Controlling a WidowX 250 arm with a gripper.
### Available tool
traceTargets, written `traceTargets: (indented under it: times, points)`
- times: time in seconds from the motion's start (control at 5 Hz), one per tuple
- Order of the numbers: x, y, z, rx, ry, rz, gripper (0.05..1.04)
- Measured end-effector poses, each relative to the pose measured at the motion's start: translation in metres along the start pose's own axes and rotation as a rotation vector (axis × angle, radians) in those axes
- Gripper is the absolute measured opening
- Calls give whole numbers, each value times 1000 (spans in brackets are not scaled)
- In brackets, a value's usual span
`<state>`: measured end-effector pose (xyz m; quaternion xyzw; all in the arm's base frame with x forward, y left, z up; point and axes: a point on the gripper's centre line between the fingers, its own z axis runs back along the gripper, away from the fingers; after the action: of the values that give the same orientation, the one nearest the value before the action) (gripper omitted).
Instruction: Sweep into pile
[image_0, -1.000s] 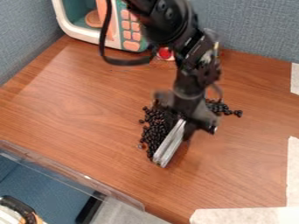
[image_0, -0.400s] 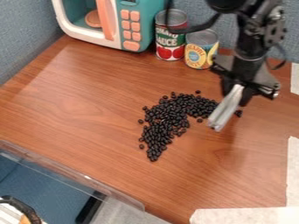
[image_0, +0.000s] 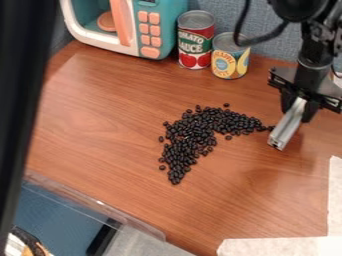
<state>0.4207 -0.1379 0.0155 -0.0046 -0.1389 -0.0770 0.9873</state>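
Pinching the grey bar (image_0: 286, 129), my gripper (image_0: 299, 104) is near the thin end of the black beans (image_0: 194, 134). From it they go leftward in the view, as one bent band. I judge the task partly done: most beans are together, but a compact pile remains to be made.

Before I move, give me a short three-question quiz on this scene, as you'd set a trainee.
1. True or false: the black beans lie in a bent band, not a round heap.
2. Which stands closest to the toy microwave? (a) the yellow-labelled can (b) the gripper (c) the red-labelled can
3. What is the gripper holding?

Key: 1. true; 2. c; 3. a silvery bar
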Motion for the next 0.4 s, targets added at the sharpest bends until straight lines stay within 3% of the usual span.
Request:
traceTargets:
  times: [0.4]
  points:
    - [-9, 5, -15, -1, 28, 94, 377]
